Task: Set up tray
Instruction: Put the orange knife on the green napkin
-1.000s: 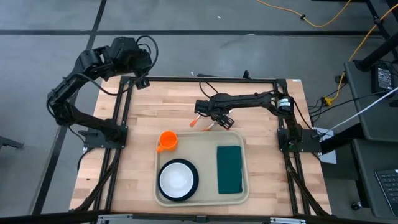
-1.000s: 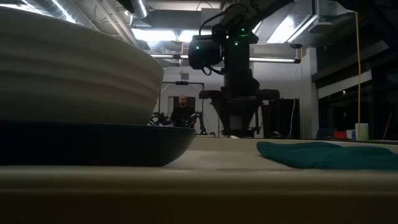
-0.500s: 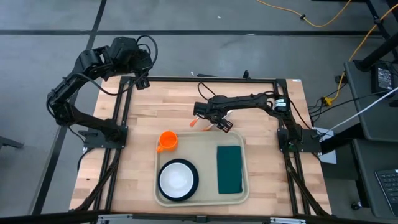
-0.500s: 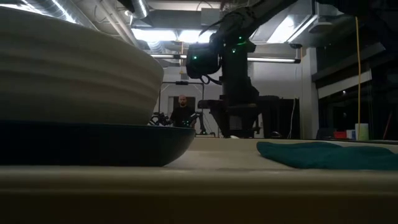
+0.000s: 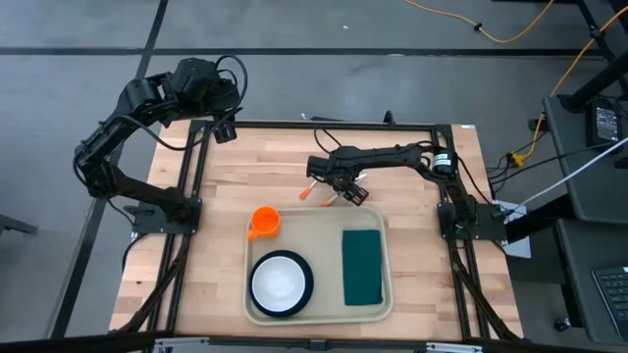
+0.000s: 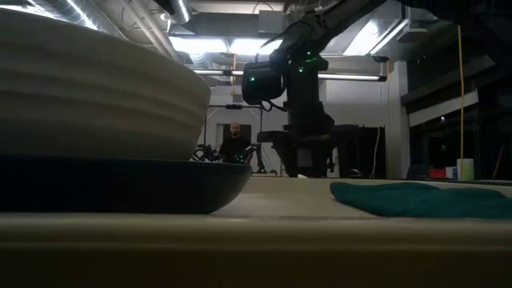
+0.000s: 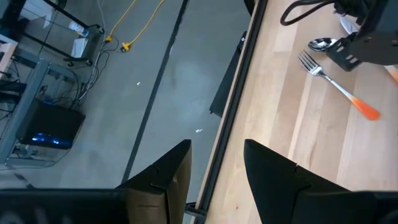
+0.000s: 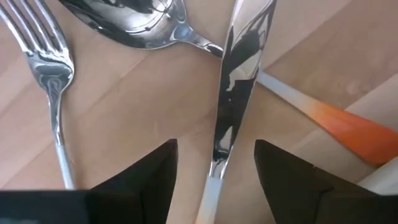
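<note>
The beige tray (image 5: 322,243) lies on the table's near half. On it stand an orange cup (image 5: 265,222) and a white bowl (image 5: 280,280) on a dark plate, and a dark green napkin (image 5: 362,266) lies flat. Just beyond the tray's far rim a fork (image 8: 53,68), a spoon (image 8: 134,18) and a knife (image 8: 239,74) lie on the wood, the knife across the spoon's handle. My right gripper (image 8: 214,155) points down over them, open, one finger on either side of the knife. My left gripper (image 5: 225,130) hangs open above the table's far left corner.
The cutlery has orange handle ends (image 8: 348,127), and one lies close to the tray's far rim. Bare wood stretches left of the tray and along the far edge (image 5: 265,157). In the low view a person (image 6: 234,144) stands in the room far behind the table.
My right gripper has turned its wrist a little above the cutlery and stays open. The cutlery, the tray and the dishes lie as before.
</note>
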